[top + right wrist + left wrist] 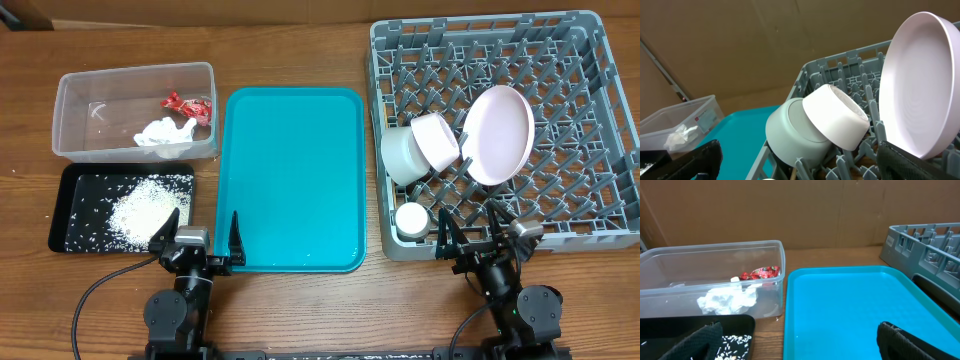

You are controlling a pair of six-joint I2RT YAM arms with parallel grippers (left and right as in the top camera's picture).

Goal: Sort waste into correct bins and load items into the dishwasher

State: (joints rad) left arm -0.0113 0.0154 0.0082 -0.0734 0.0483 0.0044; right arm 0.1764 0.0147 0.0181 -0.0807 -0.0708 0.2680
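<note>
left arm (185, 305): black, round joint housings, silver wrist block | left jaws: two black tapered fingers (696, 344), textured pads | left cable (100, 290): thin, black | right arm (520, 305): black, same round housings, silver wrist block | right jaws: black fingers (922, 162), textured pads | right cable (462, 328): thin, black

Overhead top-down, wrist views low, forward-facing

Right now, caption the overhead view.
Sorted: crumpled red wrapper and crumpled white tissue in clear rectangular plastic tub, white rice grains in shallow black tray, white dishes in grey plastic dish rack.
</note>
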